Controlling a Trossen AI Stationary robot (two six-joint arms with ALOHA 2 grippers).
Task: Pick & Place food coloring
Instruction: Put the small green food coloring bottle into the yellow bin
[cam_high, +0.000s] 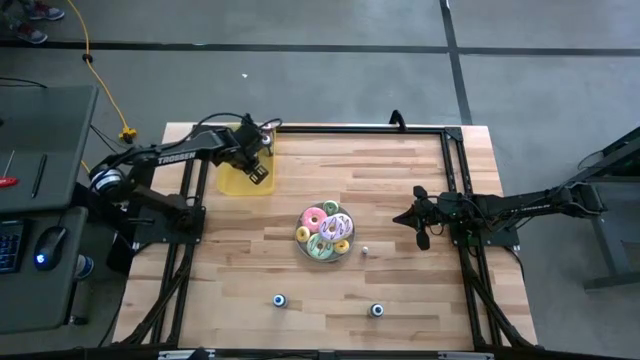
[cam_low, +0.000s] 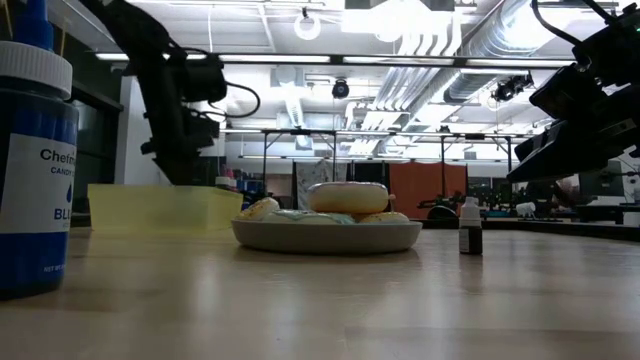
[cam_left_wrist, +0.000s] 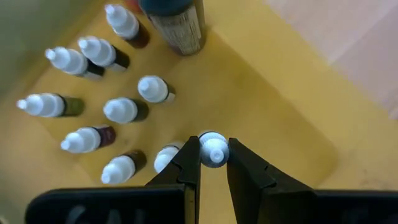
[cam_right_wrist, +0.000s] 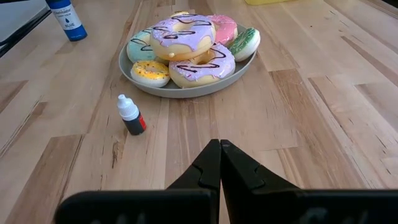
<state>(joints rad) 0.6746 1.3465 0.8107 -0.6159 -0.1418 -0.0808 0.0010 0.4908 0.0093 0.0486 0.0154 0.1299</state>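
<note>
Tray (cam_left_wrist: 292, 124): food coloring bottles (cam_left_wrist: 124, 109) inside | left gripper (cam_left_wrist: 213, 163) clamps one bottle | right gripper (cam_right_wrist: 219, 163) clenched

Both arms are matte black, built of slim tubular links with blocky joints. The left arm (cam_high: 170, 155) bears white "TROSSEN" lettering and thin black cables. Each gripper ends in two tapered, wedge-shaped black fingers (cam_right_wrist: 208, 168).

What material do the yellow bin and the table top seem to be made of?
Yellow bin: probably plastic, smooth and matte, with a slightly see-through wall in the low view. Table top: wood, pale jointed planks with visible grain, lightly sheened.
</note>
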